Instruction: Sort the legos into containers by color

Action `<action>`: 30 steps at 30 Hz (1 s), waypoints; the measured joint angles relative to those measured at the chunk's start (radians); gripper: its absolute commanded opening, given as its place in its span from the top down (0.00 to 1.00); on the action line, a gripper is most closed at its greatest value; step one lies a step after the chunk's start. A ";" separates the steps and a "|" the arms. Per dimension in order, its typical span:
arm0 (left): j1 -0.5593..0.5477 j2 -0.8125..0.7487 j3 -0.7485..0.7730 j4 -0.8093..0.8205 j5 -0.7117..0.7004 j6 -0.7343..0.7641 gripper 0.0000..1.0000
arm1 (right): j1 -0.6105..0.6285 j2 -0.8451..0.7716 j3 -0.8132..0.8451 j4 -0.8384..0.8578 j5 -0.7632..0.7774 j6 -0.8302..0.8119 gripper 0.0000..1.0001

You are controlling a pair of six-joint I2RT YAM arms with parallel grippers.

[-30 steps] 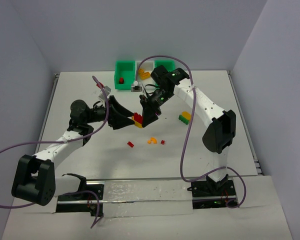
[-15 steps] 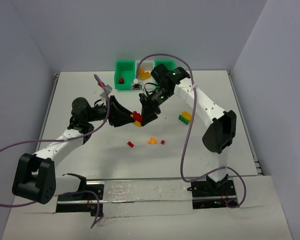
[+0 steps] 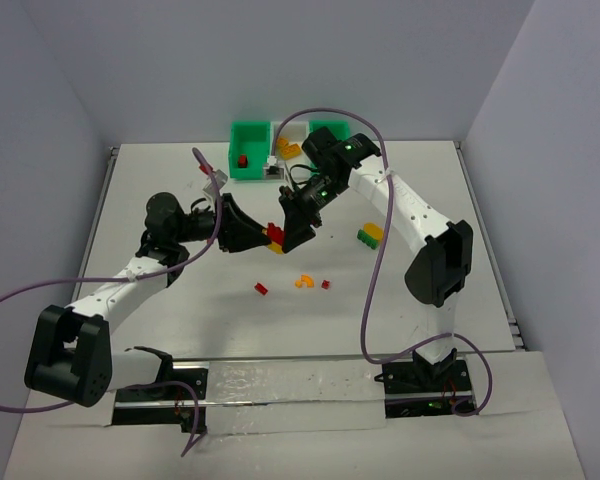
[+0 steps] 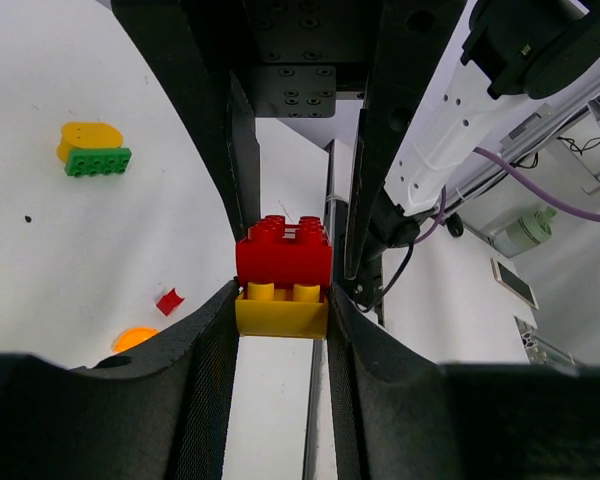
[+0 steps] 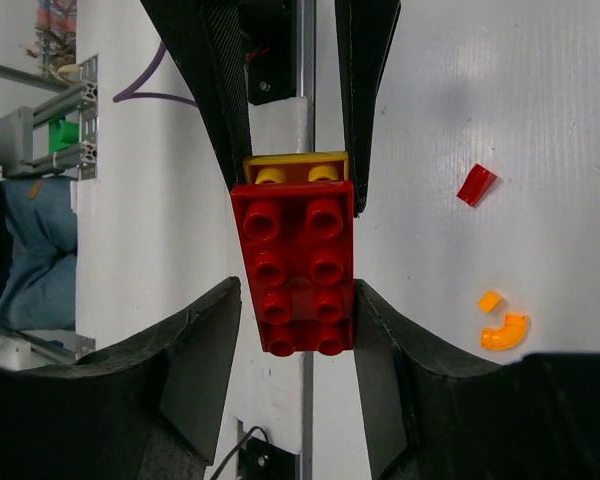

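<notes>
A red lego is stacked on a yellow lego in the air above the middle of the table, and both grippers meet at this stack. My left gripper is shut on the yellow lego, both fingers pressed to its sides. My right gripper stands around the red lego, with a gap showing on its left side. The containers are at the back: a green bin with a red lego inside, a white bin holding an orange-yellow lego, and a second green bin.
Loose on the table lie a green and yellow lego pair, a small red piece, an orange curved piece and a tiny red piece. Purple cables loop over both arms.
My left gripper has closed onto the yellow lego. My right gripper's jaws have eased apart around the red lego. Both arms have barely moved.
</notes>
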 measured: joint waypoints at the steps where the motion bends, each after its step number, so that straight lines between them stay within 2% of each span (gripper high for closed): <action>1: -0.001 0.000 0.000 -0.002 0.001 0.002 1.00 | 0.000 0.000 0.000 0.000 0.000 0.006 0.45; 17: -0.024 0.004 0.010 -0.046 0.006 0.022 1.00 | 0.000 0.000 0.000 0.033 -0.002 0.087 0.43; 19: -0.026 0.005 0.010 -0.047 0.006 0.023 1.00 | 0.000 0.000 0.000 0.044 -0.002 0.095 0.48; 22: -0.026 0.006 0.010 -0.050 0.006 0.023 1.00 | 0.000 0.000 0.000 0.050 -0.003 0.098 0.63; 24: -0.026 0.006 0.010 -0.053 0.010 0.019 1.00 | 0.000 0.000 0.000 0.048 -0.005 0.081 0.79; 27: -0.026 0.009 0.011 -0.057 0.012 0.018 1.00 | 0.000 0.000 0.000 0.045 -0.007 0.061 0.94; 30: -0.026 0.009 0.018 -0.083 0.013 0.036 1.00 | -0.001 0.000 0.000 0.045 -0.005 0.056 1.00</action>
